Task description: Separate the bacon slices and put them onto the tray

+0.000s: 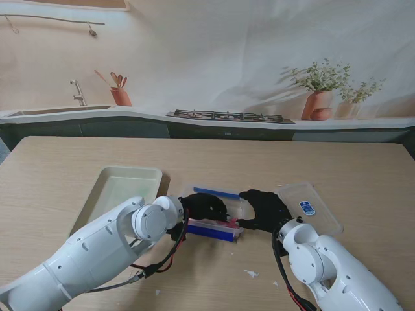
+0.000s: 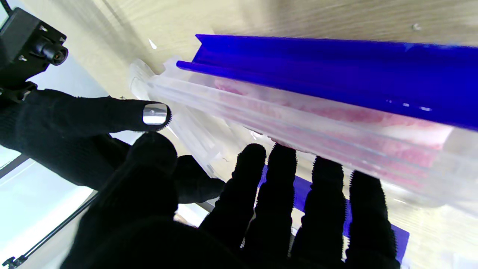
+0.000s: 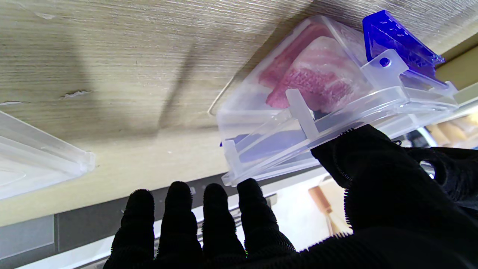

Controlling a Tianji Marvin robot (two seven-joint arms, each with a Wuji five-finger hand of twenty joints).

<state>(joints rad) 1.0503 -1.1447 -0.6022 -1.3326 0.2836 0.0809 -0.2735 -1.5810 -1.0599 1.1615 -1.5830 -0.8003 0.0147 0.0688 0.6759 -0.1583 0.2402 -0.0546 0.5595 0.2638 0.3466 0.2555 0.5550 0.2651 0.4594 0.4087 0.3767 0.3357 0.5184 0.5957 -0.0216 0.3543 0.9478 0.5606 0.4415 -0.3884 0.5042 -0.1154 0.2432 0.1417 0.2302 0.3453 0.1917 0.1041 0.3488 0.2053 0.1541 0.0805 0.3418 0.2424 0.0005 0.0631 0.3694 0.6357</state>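
Observation:
A clear plastic container [image 1: 228, 202] with blue clip bars [image 1: 211, 230] sits mid-table, and pink bacon slices [image 3: 313, 82] lie folded inside it. My left hand [image 1: 204, 207] hovers over its left end, fingers [image 2: 283, 175] stretched and apart, their tips at the rim. At the container's right end is my right hand [image 1: 262, 208]. Its thumb [image 3: 358, 157] rests against the rim, and its other fingers [image 3: 216, 213] are straight and hold nothing. The pale green tray [image 1: 104, 188] lies to the left, apart from both hands, with nothing visible in it.
The container's clear lid [image 1: 311, 206] lies on the table right of my right hand. Small white scraps [image 1: 251, 273] dot the table nearer to me. A counter with a sink, a stove and plant pots runs along the far side.

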